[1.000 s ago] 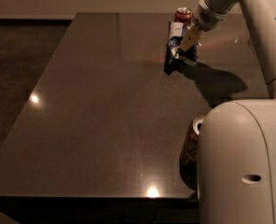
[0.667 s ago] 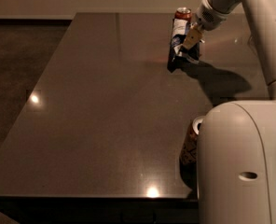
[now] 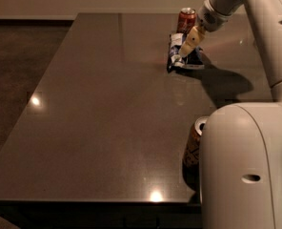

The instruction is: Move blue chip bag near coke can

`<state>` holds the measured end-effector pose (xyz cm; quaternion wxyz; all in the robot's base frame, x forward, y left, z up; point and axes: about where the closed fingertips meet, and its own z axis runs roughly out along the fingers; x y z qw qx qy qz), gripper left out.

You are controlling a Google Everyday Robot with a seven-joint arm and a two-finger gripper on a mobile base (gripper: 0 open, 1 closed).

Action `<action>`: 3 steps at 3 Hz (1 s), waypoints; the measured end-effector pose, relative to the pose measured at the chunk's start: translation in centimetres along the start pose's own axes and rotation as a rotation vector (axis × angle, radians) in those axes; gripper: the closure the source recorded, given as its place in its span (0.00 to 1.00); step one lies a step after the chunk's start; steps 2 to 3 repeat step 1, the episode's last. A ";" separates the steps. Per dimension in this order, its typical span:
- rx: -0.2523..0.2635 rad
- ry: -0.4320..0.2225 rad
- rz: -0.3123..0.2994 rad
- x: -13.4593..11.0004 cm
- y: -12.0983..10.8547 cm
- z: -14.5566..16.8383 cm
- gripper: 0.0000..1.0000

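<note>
Obliquely, arm (image 3: 262,18) reaches down — claw (image 3: 187,44) at blue chip bag (image 3: 175,57).

A gold-brown can (image 3: 194,144) stands on the dark table's (image 3: 107,128) near edge, well apart from the far-side gripper (image 3: 185,49).

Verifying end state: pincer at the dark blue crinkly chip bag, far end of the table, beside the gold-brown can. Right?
Wrong can. In the camera view the pincer is at the dark blue crinkly chip bag at the far end of the dark table, beside the slim red coke can. The gold-brown can stands at the near edge.
</note>
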<state>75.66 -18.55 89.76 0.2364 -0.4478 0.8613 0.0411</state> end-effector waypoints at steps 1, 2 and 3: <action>0.000 0.000 0.000 0.0 0.0 0.0 0.00; 0.000 0.000 0.000 0.0 0.0 0.0 0.00; 0.000 0.000 0.000 0.0 0.0 0.0 0.00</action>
